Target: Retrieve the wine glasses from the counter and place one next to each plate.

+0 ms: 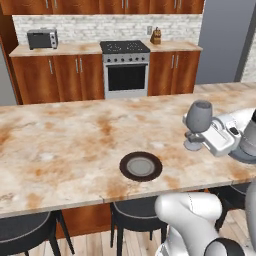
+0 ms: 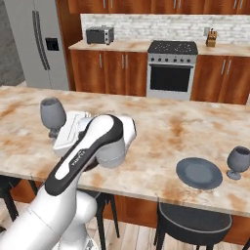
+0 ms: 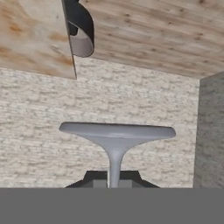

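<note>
Your gripper (image 3: pixel 114 181) was pinched on the stem of a wine glass (image 1: pixel 198 118), its two fingers drawn in close on either side of the thin stem. In the hand view the glass's round foot spread out just above the fingertips (image 3: pixel 129 176). From the left base view, the glass stood upright with its grey bowl above your white hand, its foot low over the beige island top (image 1: pixel 65 150), near the right end; whether the foot touched the stone, you could not tell from these pictures.

A dark-rimmed plate (image 1: pixel 140 166) lay flat on the island near its front edge, to the left of the held glass and apart from it.

In the right base view, a second glass (image 2: pixel 239 162) stood just beside a plain grey plate (image 2: pixel 198 173) further along the island. Black stools (image 1: pixel 137 216) sat under the front edge. A stove (image 1: pixel 126 67) and a toaster oven (image 1: pixel 42 38) were at the back wall.
</note>
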